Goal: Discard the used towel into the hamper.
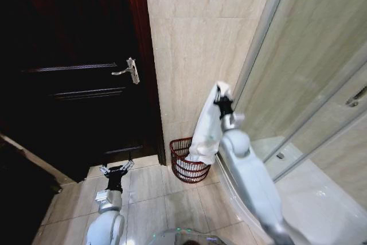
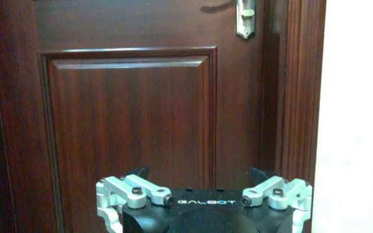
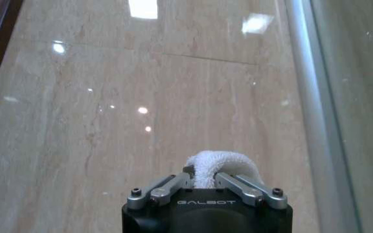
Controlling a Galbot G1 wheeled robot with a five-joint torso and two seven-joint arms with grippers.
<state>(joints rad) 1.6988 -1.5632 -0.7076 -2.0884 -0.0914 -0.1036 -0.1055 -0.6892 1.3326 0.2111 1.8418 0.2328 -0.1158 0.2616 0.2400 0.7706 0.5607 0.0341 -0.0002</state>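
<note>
1. The right gripper (image 1: 221, 102) is raised high in front of the beige tiled wall (image 1: 195, 38), its jaws pinched closed on the top fold of a white terry-cloth towel (image 1: 205, 130); the right wrist view shows a bunch of towel (image 3: 217, 166) squeezed between the fingers.
2. The towel hangs limp from that one pinch, its lower end dangling just over the near rim of the small round reddish-brown wire hamper (image 1: 186, 164), which stands on the floor against the wall, right of the dark wooden door (image 1: 74, 73).
3. The towel looks soft, light and floppy, not fragile; it will likely sway and drape, and a corner could catch on the hamper's rim.
4. A grip on a gathered fold, as here, seems sound.
5. The left gripper (image 1: 116, 169) waits low near the door, jaws spread and empty.
</note>
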